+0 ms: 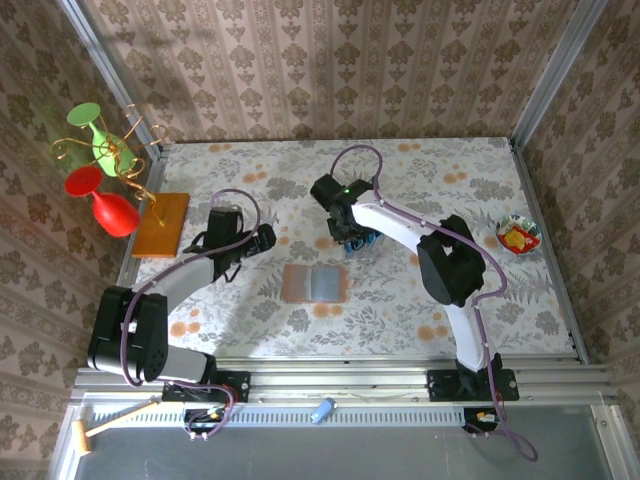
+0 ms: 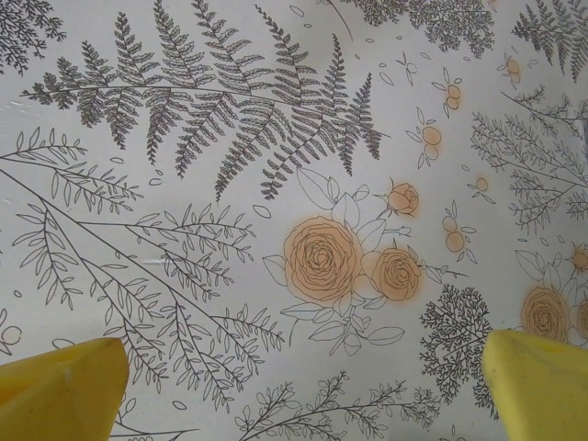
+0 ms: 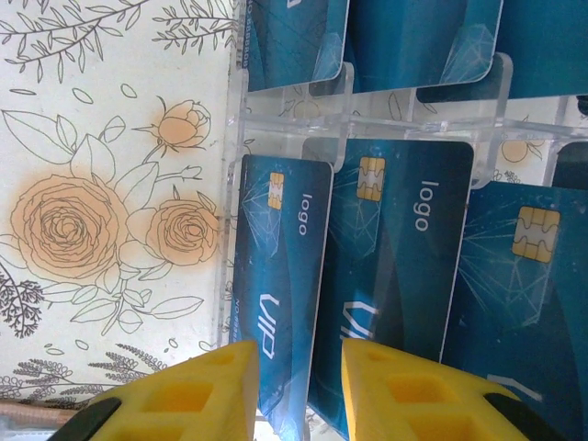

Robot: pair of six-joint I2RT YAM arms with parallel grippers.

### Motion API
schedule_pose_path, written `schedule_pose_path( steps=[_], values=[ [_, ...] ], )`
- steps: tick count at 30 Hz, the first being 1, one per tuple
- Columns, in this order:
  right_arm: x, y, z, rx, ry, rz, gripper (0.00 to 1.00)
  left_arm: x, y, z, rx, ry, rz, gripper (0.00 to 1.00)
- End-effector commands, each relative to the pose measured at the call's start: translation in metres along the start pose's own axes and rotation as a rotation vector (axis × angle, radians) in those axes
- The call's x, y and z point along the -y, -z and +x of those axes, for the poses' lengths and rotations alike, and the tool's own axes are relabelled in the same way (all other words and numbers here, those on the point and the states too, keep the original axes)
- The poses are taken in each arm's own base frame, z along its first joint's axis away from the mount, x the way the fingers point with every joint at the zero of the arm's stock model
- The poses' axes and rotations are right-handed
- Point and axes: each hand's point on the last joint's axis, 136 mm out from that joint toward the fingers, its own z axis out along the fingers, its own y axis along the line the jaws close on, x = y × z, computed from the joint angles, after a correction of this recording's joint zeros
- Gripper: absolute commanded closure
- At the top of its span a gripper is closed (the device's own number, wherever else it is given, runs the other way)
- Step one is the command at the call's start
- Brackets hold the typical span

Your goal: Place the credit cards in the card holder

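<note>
Right gripper [image 3: 299,367] first: yellow fingers [image 3: 184,395] drawn in part-way, neither wide nor pressed together, with the lower end of the leftmost card [image 3: 280,257] down in the gap between them. Left finger overlapping that card's edge; not pinching it, merely straddling it. Beside that card, more of the credit cards [image 3: 404,266]: glossy blue, gold chips, pale "logo" and "VIP" lettering, leaning in a clear acrylic rack [image 3: 285,124], with a further row past the divider. Left of the rack, floral tablecloth [image 3: 92,110] with orange roses. From above, the right gripper [image 1: 352,240] tipped down over the blue cards at mid-table. Card holder [image 1: 314,283] on the near side of the rack and slightly left, lying open and flat on the cloth, reddish-brown on its left half, greyish on its right, apart from both grippers. Left gripper [image 2: 303,386] spread wide, fingertips at the bottom corners of its wrist view, over fern and rose print; from above, just left of the holder. Further out, an orange-brown board [image 1: 160,225] at the left edge beside a wire stand [image 1: 100,170] of green and red glasses, and a small bowl [image 1: 518,236] at the right edge.
</note>
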Motion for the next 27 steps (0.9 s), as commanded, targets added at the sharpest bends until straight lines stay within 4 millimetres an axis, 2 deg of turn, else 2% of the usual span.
schedule_pose_path(
  steps=[1,16,27],
  values=[
    [0.000,-0.008,0.007,-0.049,0.004,0.014,0.68,-0.002,-0.004,-0.001,-0.003,0.014,0.002,0.00],
    [-0.013,-0.014,0.009,-0.067,0.016,-0.005,0.69,-0.002,-0.009,0.000,-0.004,0.014,0.006,0.00],
    [-0.015,-0.004,0.001,-0.041,0.001,-0.026,0.74,-0.001,-0.010,0.000,-0.006,0.011,0.006,0.00]
  ],
)
